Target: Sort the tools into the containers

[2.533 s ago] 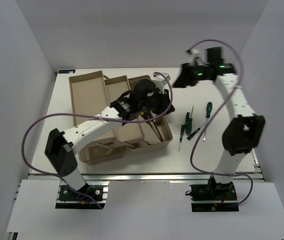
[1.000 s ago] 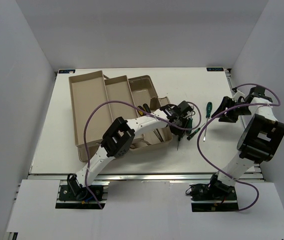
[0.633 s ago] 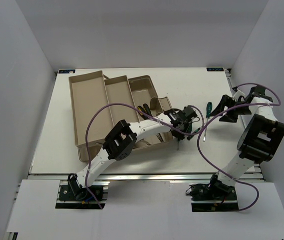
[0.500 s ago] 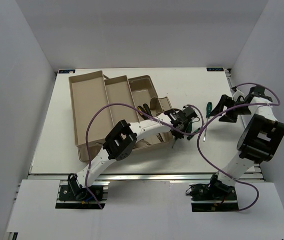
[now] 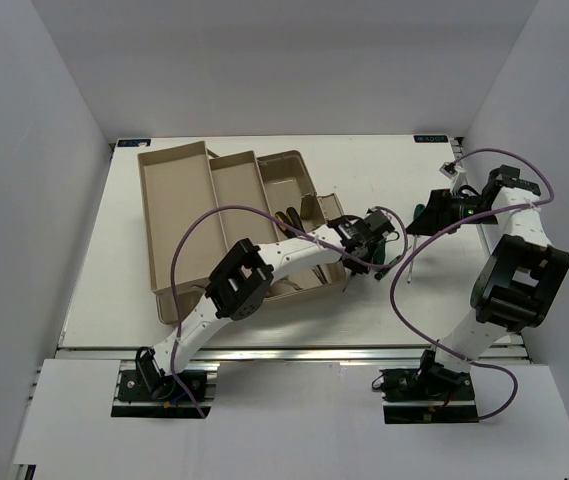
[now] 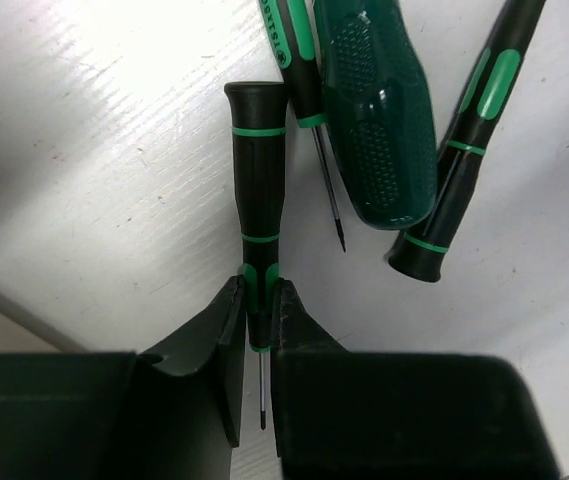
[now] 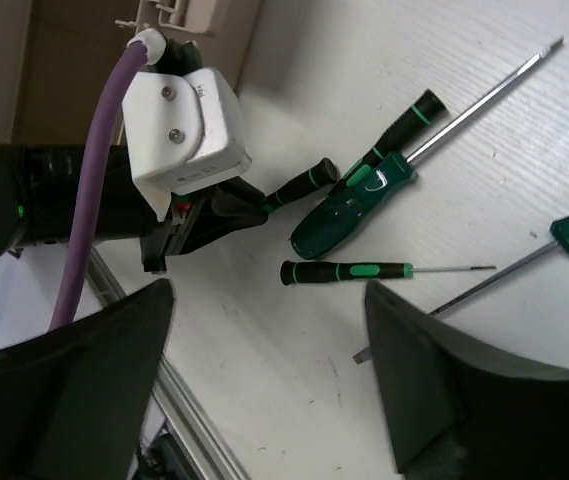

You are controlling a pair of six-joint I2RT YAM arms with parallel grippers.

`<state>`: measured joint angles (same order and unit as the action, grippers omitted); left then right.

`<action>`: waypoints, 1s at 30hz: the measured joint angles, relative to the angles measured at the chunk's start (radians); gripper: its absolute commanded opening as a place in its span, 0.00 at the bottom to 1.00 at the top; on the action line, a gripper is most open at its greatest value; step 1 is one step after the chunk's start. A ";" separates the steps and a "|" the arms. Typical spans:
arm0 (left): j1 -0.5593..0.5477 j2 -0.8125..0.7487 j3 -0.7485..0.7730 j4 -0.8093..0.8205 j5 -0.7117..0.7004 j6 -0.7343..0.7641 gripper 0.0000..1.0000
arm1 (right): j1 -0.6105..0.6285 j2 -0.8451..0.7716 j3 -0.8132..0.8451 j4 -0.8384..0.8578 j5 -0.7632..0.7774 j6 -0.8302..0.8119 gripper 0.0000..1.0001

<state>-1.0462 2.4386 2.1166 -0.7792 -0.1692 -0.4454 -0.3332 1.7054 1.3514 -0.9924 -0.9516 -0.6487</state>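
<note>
Grip: pinching a slim black-and-green screwdriver [image 6: 256, 190] at its shaft end with the left gripper [image 6: 255, 330]; holding the right gripper [image 7: 264, 300] wide apart, empty; print on neighbouring handle [image 6: 289, 40] seemingly too small for reading

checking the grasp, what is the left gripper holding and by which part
The left gripper pinches a slim black-and-green screwdriver at the handle's shaft end.

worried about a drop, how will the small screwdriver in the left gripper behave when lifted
The small screwdriver looks stiff and light. The left gripper pinches it near the shaft end, so the long handle may droop or swivel. Its round handle would likely roll if dropped.
</note>
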 measured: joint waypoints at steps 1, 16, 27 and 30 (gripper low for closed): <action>0.000 -0.003 0.002 -0.002 -0.001 0.000 0.00 | 0.000 -0.001 0.003 -0.011 -0.010 -0.028 0.73; 0.035 -0.132 0.138 -0.002 -0.018 -0.057 0.00 | 0.000 -0.022 0.071 -0.119 -0.032 -0.331 0.46; 0.291 -0.461 0.052 -0.065 -0.100 -0.098 0.00 | 0.188 -0.168 -0.002 -0.069 0.078 -0.488 0.64; 0.367 -0.576 0.008 -0.110 -0.164 -0.095 0.00 | 0.257 -0.199 -0.055 -0.008 0.132 -0.479 0.80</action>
<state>-0.6792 1.8622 2.1246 -0.8894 -0.3336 -0.5404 -0.0765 1.5063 1.2964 -1.0008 -0.8196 -1.1278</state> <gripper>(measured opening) 0.209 0.733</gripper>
